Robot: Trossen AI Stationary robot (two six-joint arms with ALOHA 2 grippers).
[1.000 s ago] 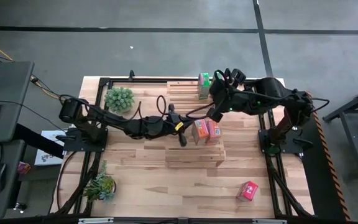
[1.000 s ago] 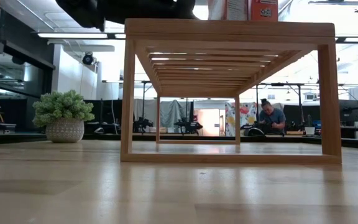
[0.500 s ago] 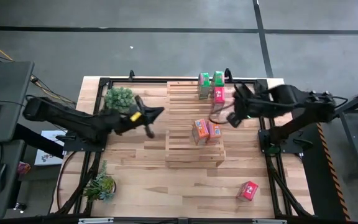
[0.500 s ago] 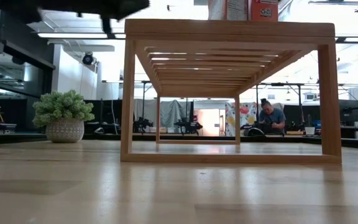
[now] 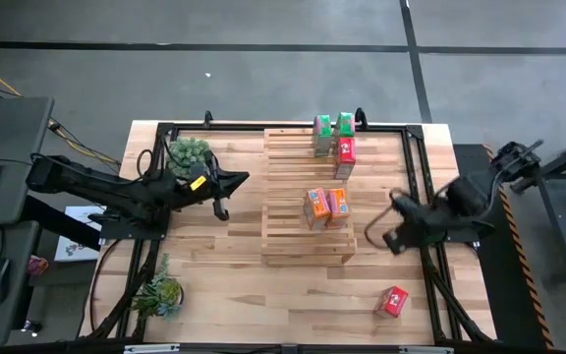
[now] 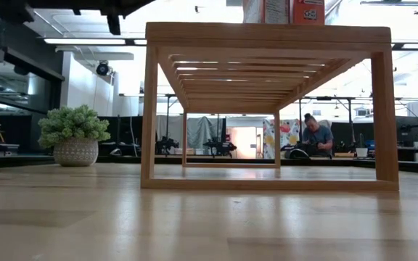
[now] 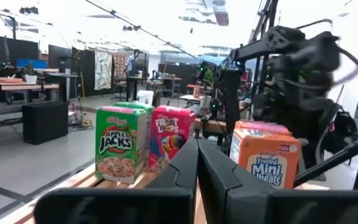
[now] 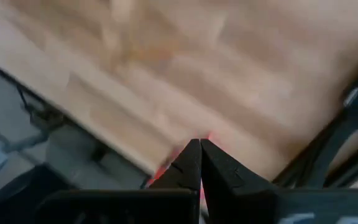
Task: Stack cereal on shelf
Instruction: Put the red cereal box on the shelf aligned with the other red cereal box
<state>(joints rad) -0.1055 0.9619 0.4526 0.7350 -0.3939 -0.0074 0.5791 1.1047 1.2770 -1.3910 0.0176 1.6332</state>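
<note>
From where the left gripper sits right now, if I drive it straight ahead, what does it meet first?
Probably the shelf edge or the cereal on it. The left gripper, fingers shut, points between the Froot Loops box and the Mini-Wheats box. Depth is unclear, so it may slip between them.

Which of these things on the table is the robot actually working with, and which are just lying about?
Part of the job:
- shelf
- five cereal boxes on the shelf: green, green, red, orange, orange
- red box on the table, off the shelf

Just lying about:
- potted plant
- second plant
</note>
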